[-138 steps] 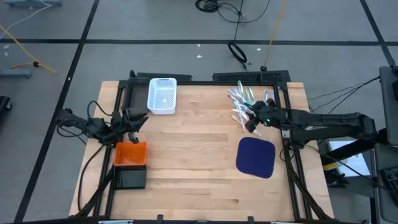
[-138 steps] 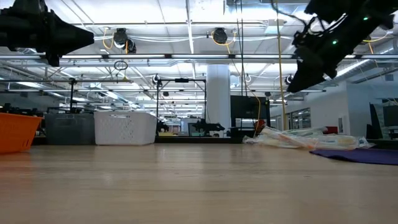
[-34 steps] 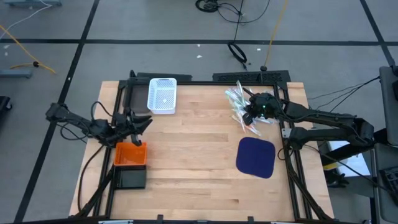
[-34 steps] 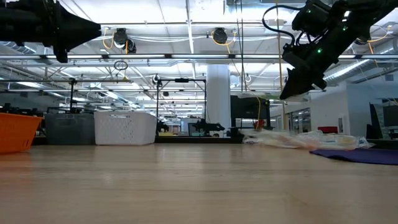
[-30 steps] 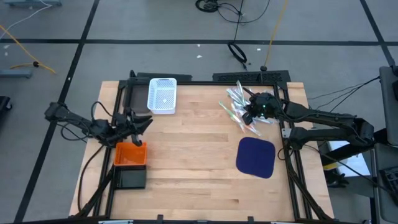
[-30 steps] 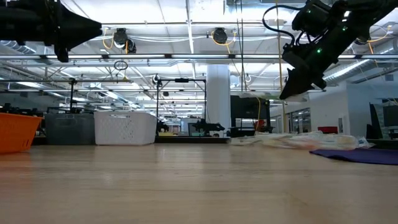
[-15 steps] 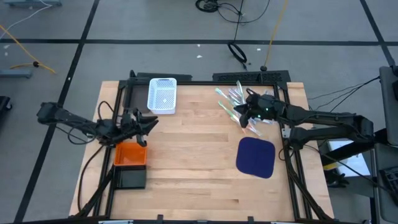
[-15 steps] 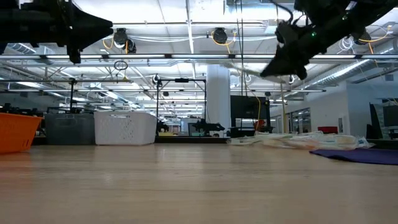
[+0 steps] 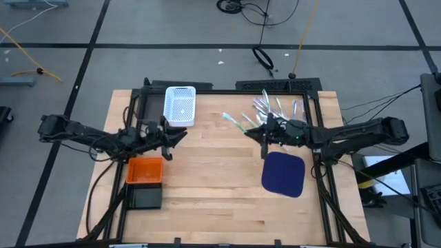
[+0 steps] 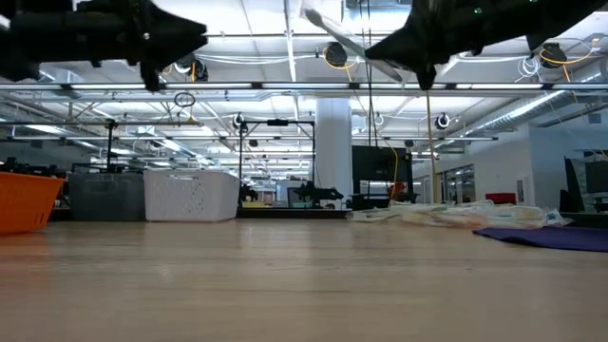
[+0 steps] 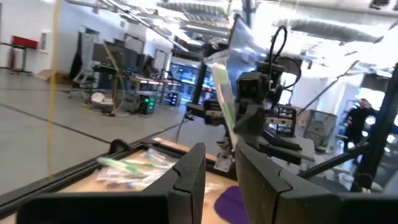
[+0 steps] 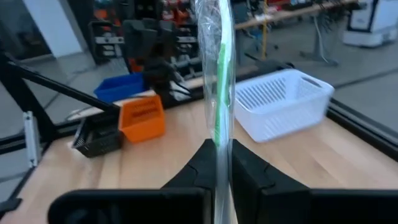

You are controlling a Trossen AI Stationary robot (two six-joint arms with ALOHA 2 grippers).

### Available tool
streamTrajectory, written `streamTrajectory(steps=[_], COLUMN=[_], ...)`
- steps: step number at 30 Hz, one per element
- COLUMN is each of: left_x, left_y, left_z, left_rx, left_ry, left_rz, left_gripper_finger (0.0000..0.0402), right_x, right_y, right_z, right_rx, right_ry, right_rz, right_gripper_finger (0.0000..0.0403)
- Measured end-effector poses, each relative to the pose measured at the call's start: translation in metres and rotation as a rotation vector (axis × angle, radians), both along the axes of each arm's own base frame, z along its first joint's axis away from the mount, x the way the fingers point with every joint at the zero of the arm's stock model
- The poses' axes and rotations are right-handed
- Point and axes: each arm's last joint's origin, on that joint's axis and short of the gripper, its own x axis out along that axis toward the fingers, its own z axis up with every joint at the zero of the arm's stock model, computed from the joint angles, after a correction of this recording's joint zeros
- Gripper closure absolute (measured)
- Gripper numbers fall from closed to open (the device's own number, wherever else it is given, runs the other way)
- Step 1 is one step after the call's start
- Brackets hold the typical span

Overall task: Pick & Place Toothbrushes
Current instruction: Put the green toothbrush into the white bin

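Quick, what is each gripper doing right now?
Left gripper: open, holding nothing.
Right gripper: closed on a green toothbrush in clear wrapping.

left hand (image 9: 180, 136): raised, fingers seemingly slightly parted | right hand (image 9: 256, 127): raised, pinched closed

Orange bin (image 9: 145, 170) beside dark bin (image 9: 145, 197) (touching, left edge); navy mat (image 9: 284, 173) right; white basket (image 9: 180, 105) far edge.
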Motion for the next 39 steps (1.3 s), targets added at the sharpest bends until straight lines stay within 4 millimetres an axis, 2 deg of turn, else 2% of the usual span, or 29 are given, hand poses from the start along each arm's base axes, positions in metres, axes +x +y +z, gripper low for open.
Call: streamTrajectory(steps=[7, 20, 32, 39], left_x=[0.043, 0.113, 0.148, 0.152], left_y=[-0.004, -0.012, -0.012, -0.007], left_z=[0.018, 0.030, 0.036, 0.037], left_rx=[0.079, 0.175, 0.194, 0.186], left_ry=[0.050, 0.096, 0.087, 0.079], left_rz=[-0.036, -0.108, -0.134, -0.174], left_gripper_finger=[0.0314, 0.0313, 0.0313, 0.0313], right_x=[0.016, 0.016, 0.015, 0.015], right_y=[0.011, 0.036, 0.044, 0.044], right_z=[-0.007, -0.007, -0.006, -0.007], right_rx=[-0.048, -0.118, -0.134, -0.135], right_ry=[-0.057, -0.063, -0.072, -0.065], right_rz=[0.041, 0.038, 0.070, 0.070], right_gripper_finger=[0.0389, 0.0389, 0.0388, 0.0388])
